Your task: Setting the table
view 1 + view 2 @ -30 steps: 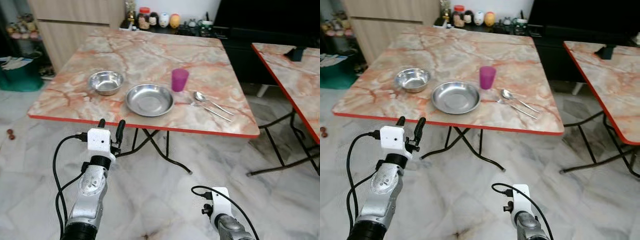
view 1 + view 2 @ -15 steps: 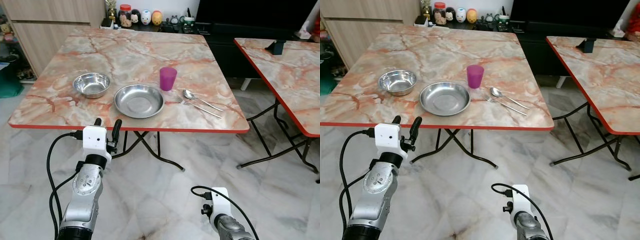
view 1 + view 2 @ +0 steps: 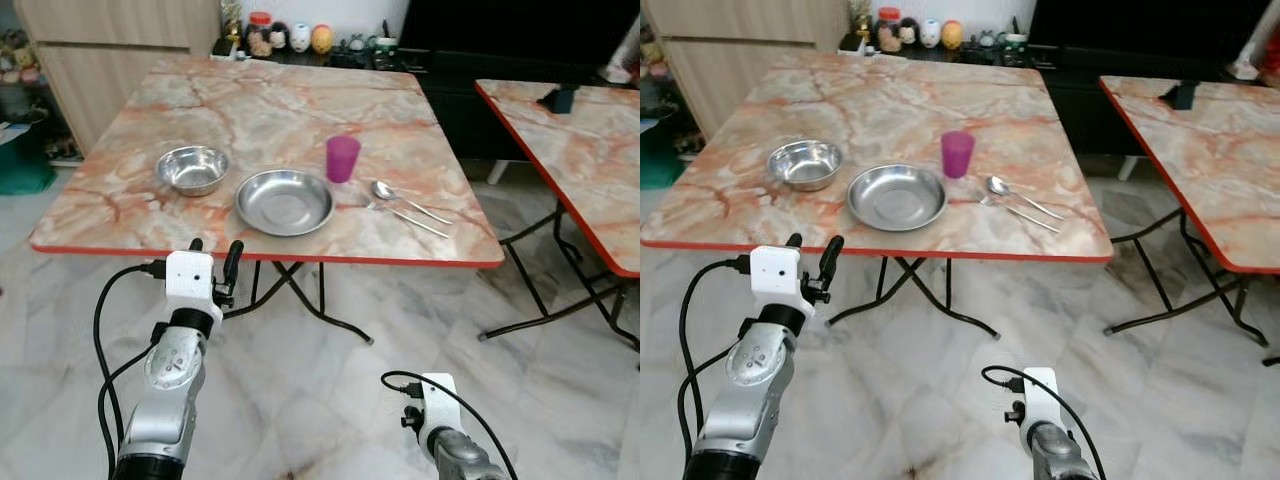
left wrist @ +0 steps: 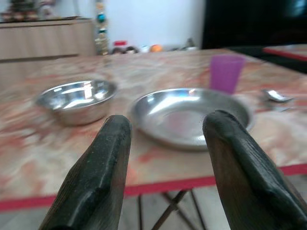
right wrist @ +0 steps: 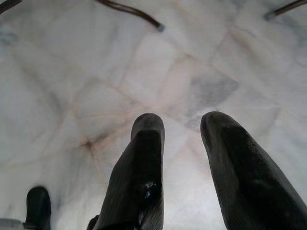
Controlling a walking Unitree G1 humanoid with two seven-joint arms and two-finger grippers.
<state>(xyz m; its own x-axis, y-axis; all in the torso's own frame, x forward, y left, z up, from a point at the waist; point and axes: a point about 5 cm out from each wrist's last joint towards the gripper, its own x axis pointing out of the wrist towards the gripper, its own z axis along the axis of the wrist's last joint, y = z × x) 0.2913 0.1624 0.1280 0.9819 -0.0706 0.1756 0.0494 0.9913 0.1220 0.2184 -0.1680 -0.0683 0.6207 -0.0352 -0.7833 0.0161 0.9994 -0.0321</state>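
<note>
The right claw [image 5: 180,158] hangs open over the floor. The left claw [image 3: 213,258] is up, open and empty, near the marble bench [image 3: 150,215]. Behind its red edge sits the round steel plate [image 3: 284,202], so food goes there.

Two marble-topped folding tables [image 3: 250,100] stand on pale marble floor [image 3: 330,400].

L arm [image 3: 170,390]: silver metal shell w/ round joint disc, topped by a white box-shaped camera housing. L pincer [image 3: 215,262] has two long black fingers [image 4: 103,177], matte, rounded tips. Black cables loop beside the L arm. R arm [image 3: 455,455]: silver, white housing too, thin black cable curling off it. R pincer [image 5: 182,158] fingers black, scuffed.
</note>
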